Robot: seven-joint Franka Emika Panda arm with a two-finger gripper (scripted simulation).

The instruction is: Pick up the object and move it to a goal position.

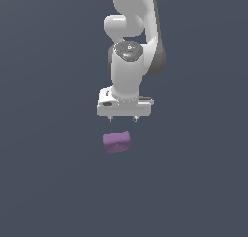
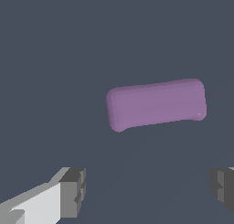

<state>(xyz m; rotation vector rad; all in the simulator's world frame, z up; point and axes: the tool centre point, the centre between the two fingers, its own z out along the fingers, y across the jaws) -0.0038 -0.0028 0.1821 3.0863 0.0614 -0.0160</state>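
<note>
Exterior and wrist views of a single white arm (image 1: 130,62) above a uniform dark grey surface (image 1: 48,183). In the exterior view the arm descended from the top of the frame, its wrist pointing straight down and ending in the end effector (image 1: 123,119), whose pale crossbar lay level and whose two short fingertips (image 1: 111,118) projected just below it. The block (image 1: 116,141), a small matte purple piece with rounded edges, wider than tall, lay on the surface just below the end effector, clear of both fingertips and slightly toward the exterior view's left of the midpoint between them; it sat a little turned, so that its long side was not parallel with the crossbar. In the wrist view the block (image 2: 156,104) appeared as a rounded purple rectangle, slightly tilted, lying alone on the grey surface (image 2: 55,58). The two grey fingertips (image 2: 73,192) stood at opposite sides of that picture with a broad gap between them, wider than the long side of the block, so the end effector was spread wide and held nothing. The block lay within the sideways span between the fingertips in this view but farther off, apart from each, and no part of the end effector touched it. A white finger body (image 2: 36,205) was visible behind one fingertip.
</note>
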